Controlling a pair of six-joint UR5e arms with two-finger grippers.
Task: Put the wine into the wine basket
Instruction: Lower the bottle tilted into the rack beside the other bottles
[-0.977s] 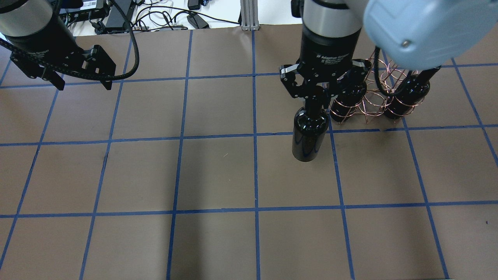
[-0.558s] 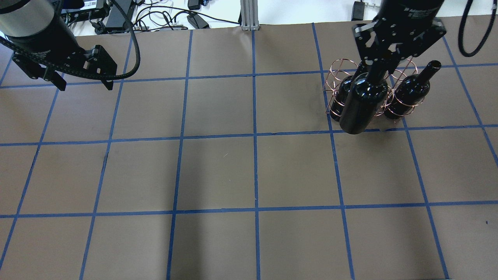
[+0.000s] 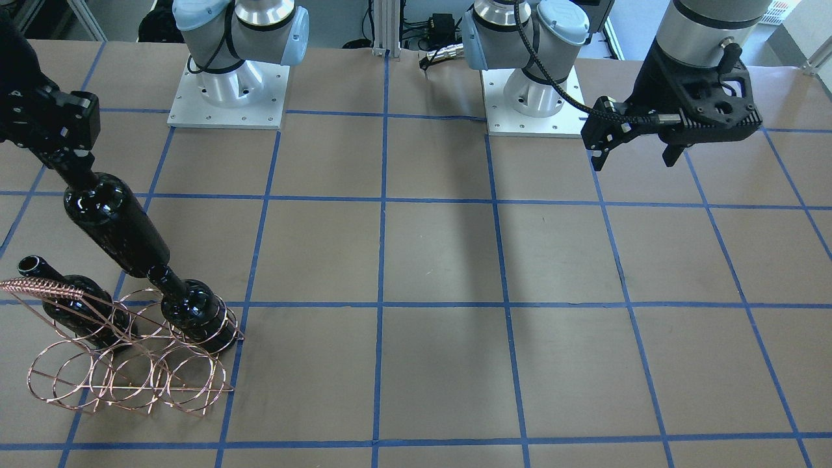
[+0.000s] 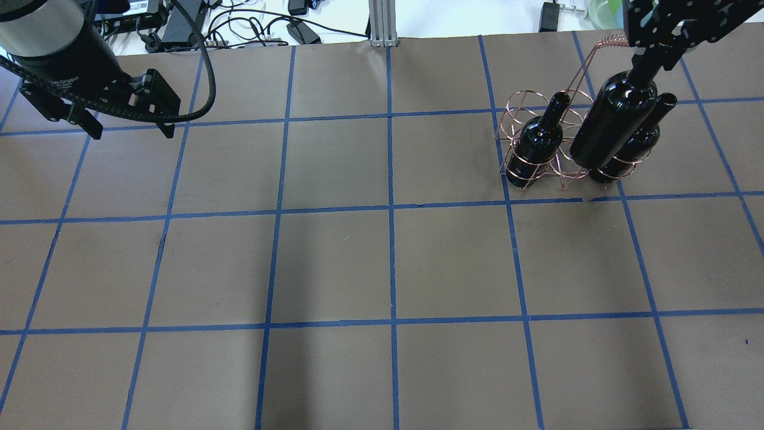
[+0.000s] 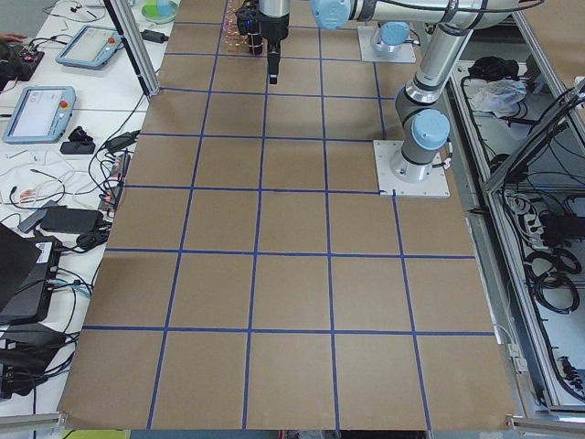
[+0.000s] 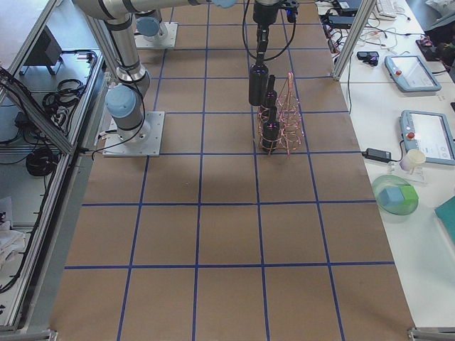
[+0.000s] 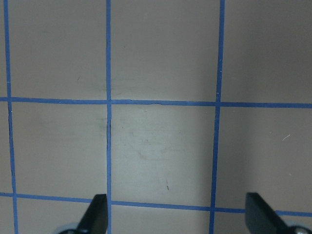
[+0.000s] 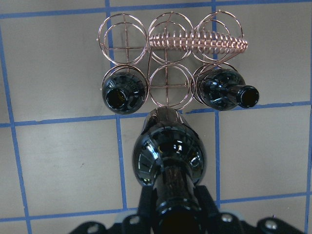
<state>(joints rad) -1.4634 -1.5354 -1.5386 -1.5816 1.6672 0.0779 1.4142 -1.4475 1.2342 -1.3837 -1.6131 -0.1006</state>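
My right gripper (image 4: 652,55) is shut on the neck of a near-black wine bottle (image 4: 612,128), which hangs tilted in the air over the copper wire wine basket (image 4: 518,108). Two more dark bottles (image 4: 537,143) (image 4: 640,142) stand in the basket's outer rings. In the right wrist view the held bottle (image 8: 168,156) hangs just short of the empty middle ring of the basket (image 8: 168,46), between the standing bottles (image 8: 122,95) (image 8: 222,92). Far across the table, my left gripper (image 4: 128,130) (image 7: 178,217) is open and holds nothing.
Brown paper with a blue tape grid covers the table (image 4: 334,263). Cables and power bricks (image 4: 239,24) and an aluminium post (image 4: 379,21) lie past the far edge. Both arm bases (image 3: 227,97) (image 3: 533,107) stand at the robot's side.
The right gripper has carried the bottle from the table left of the basket, up and rightward, to hang over the basket's middle. The left arm has stayed put.
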